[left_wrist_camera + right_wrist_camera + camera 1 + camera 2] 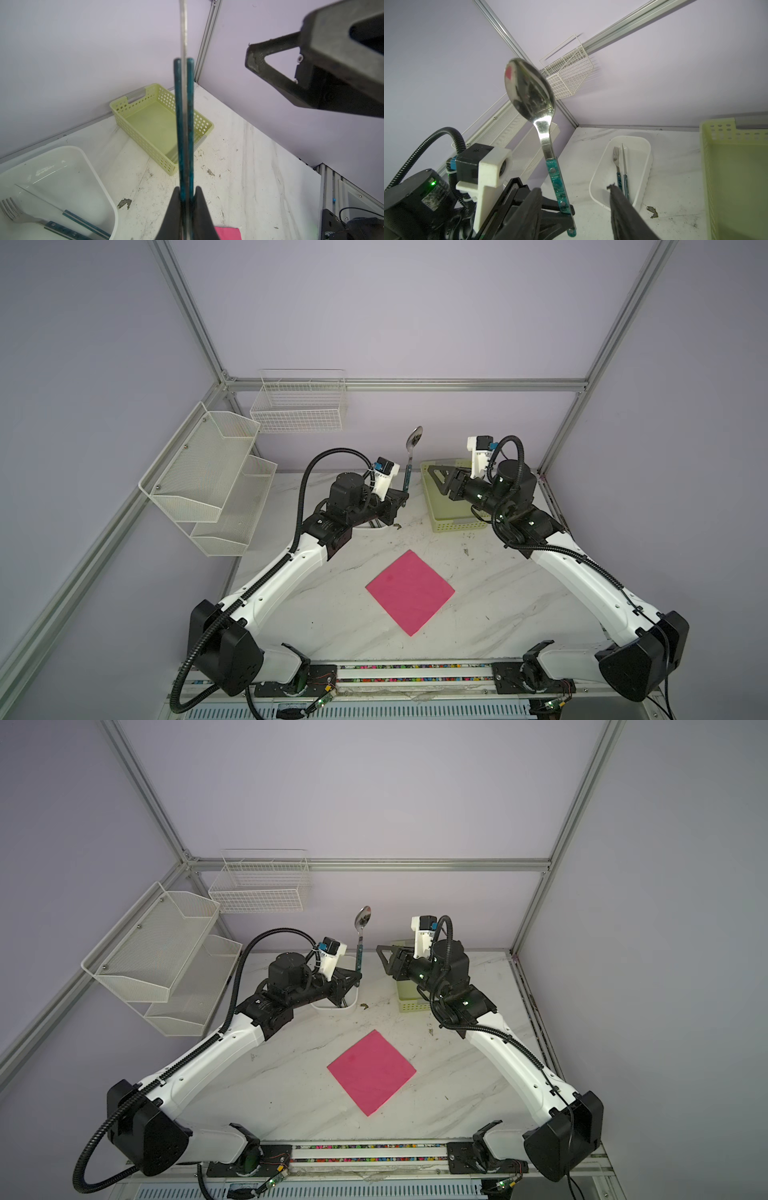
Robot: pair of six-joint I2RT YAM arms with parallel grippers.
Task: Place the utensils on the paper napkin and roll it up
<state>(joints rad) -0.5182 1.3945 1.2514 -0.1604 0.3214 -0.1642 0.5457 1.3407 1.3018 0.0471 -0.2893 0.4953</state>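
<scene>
The white marble-patterned tabletop (332, 614) is taking up most of what I am looking at, with 2 white-and-black robot arms reaching in from its near edge: the left arm (291, 568) and the right arm (582, 572). A white 2-tier mesh shelf (199, 472) is hanging on the left wall, and a white wire basket (299, 406) is hanging on the back wall. A pale yellow-green perforated plastic basket (135, 124) is sitting at the back of the table, under the right arm's wrist. The bright pink square paper napkin (410, 592) is lying flat in the middle of the table, one corner pointing toward me, with nothing resting on it. A white rounded plastic tub (601, 166) is sitting at the back, beside the yellow-green basket.

The left gripper (187, 193) is clamping tight on the low end of the teal handle of a shiny silver spoon (544, 135) — the spoon is standing nearly upright in the air, bowl up, well behind the napkin. The right gripper (574, 188) is hanging just beside the spoon with its jaws apart, gripping nothing. Inside the tub a silver fork with a teal handle (616, 160) is lying side by side with a slim teal-handled knife (624, 162).
</scene>
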